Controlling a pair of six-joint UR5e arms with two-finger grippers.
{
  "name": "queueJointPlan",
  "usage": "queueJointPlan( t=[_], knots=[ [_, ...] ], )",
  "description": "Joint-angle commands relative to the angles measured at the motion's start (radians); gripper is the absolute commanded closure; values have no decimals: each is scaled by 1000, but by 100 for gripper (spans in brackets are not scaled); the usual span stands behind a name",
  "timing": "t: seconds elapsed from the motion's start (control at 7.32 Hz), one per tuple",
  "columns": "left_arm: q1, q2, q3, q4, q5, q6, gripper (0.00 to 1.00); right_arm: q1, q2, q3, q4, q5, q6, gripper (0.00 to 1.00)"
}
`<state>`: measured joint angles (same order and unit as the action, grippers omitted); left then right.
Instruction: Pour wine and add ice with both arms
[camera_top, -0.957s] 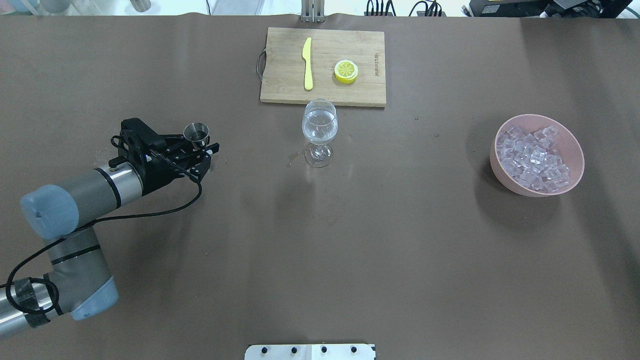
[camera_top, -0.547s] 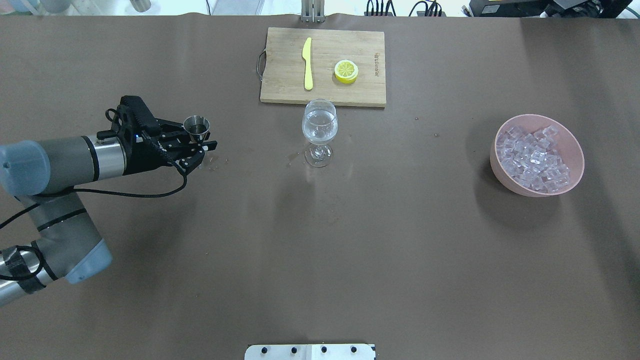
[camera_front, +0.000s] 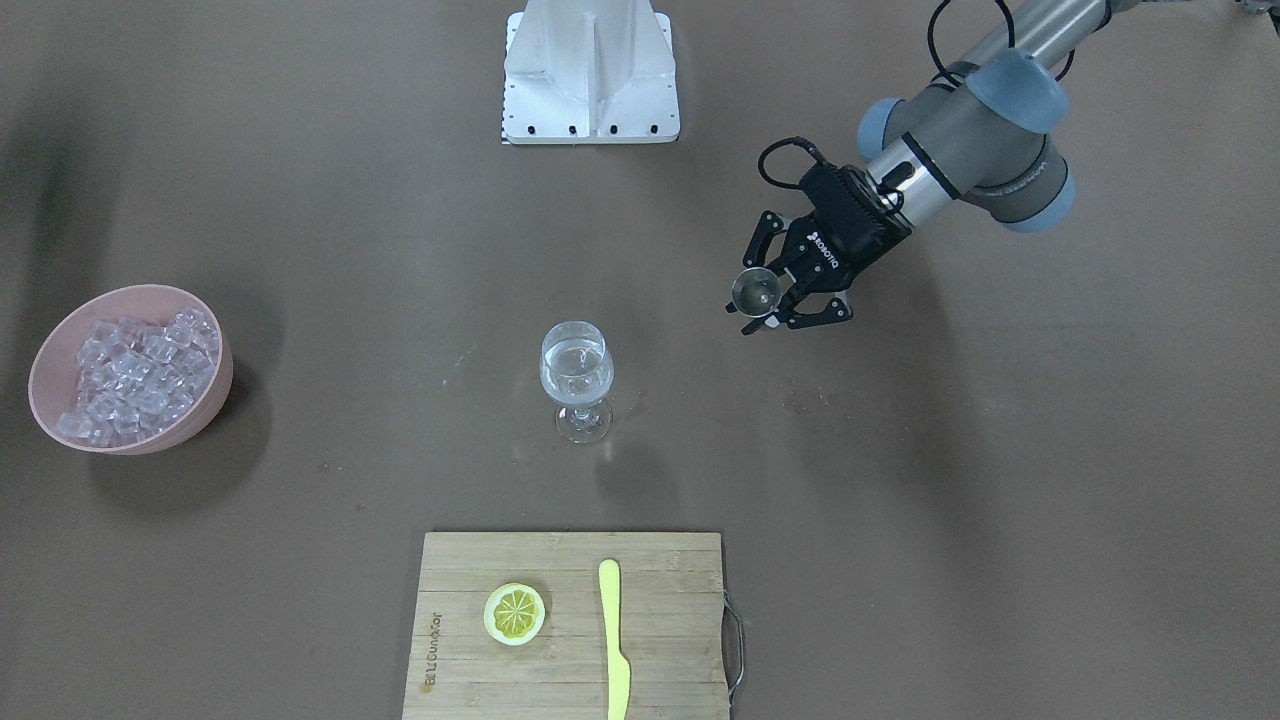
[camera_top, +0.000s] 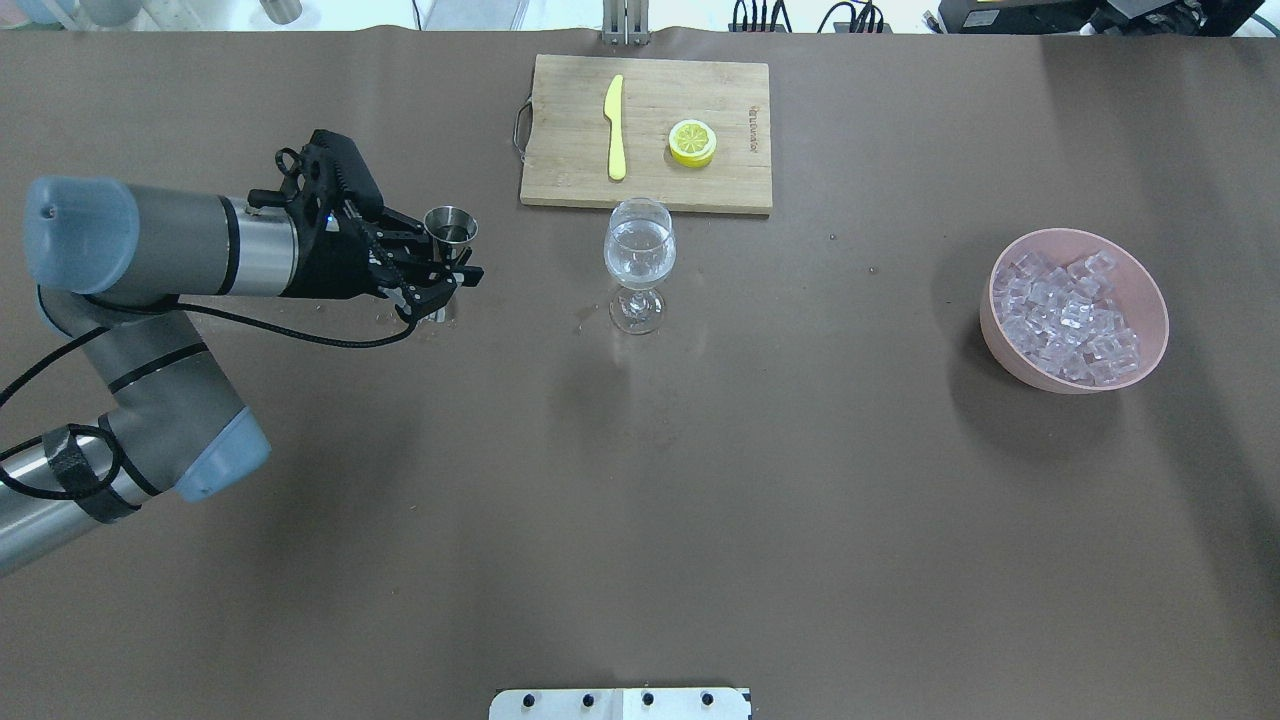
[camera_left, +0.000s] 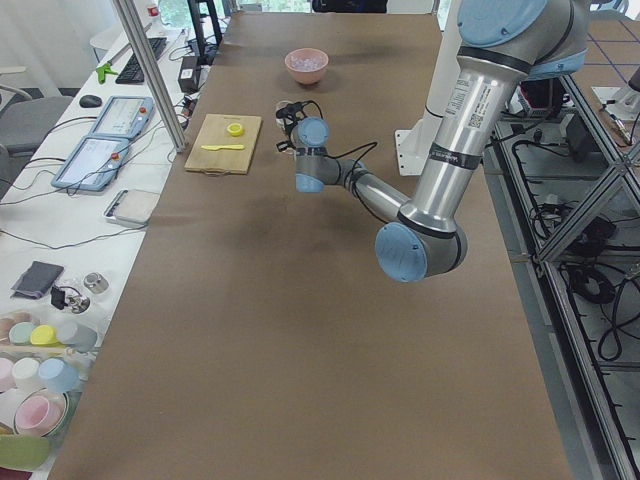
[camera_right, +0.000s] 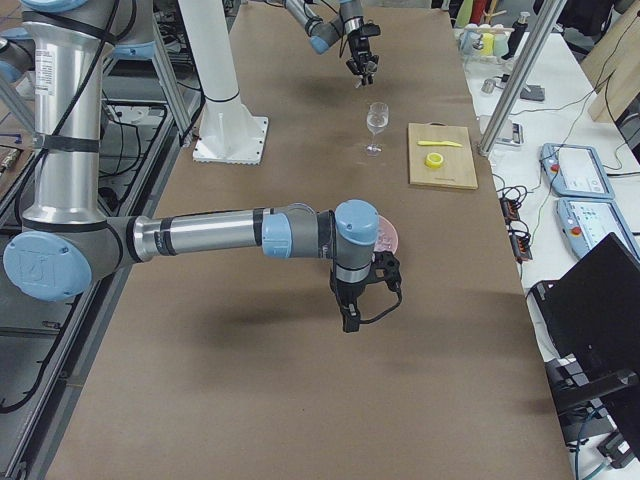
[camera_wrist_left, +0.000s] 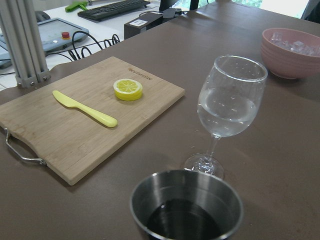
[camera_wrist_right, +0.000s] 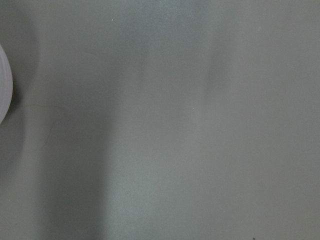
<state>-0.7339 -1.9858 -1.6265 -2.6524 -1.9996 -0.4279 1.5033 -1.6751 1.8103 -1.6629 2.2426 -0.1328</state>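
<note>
Since the earlier overhead view, the steel cup (camera_top: 450, 225) in my left tool (camera_top: 452, 280) has travelled up and across the surface (camera_top: 800, 500) toward the wine glass (camera_top: 639, 262), and the arm's elbow has swung with it. Glass, bowl and board have not shifted.

Wine (camera_wrist_left: 230, 112): clear liquid fills the lower part of the glass bowl. The glass stands upright near the middle of the surface, stem vertical, mouth up, just beside the near edge of the cutting board (camera_top: 570, 150).

Steel cup: held clamped between the fingers of the left tool, clear of the surface and still apart from the glass. Its long axis is vertical and its mouth faces up. The interior looks dark in the wrist view, so I cannot tell whether it holds liquid. The tool itself is tilted about halfway between level and straight down, pointing toward the glass.

Ice (camera_top: 1070, 318): all visible cubes lie heaped in the pink bowl (camera_top: 1030, 375), well apart from the glass; none shows in the glass.

Right tool (camera_right: 350, 318): hangs near the bowl, fingers down; it is wide open.

Progress, as I judge it: some wine is in the glass, a pour from the upright cup looks pending, and the ice step is not begun.
</note>
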Motion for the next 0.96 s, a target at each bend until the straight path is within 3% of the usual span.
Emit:
queueJointPlan(
  t=[0.0,0.27,0.82],
  knots=[
    [11,-82,-24,165,-13,11,100,0,-2,0,0,0,-1,0],
    [27,-138,-32,296,-7,117,100,0,-8,0,0,0,-1,0],
    [68,-243,-33,486,2,153,100,2,-8,0,0,0,-1,0]
  ],
)
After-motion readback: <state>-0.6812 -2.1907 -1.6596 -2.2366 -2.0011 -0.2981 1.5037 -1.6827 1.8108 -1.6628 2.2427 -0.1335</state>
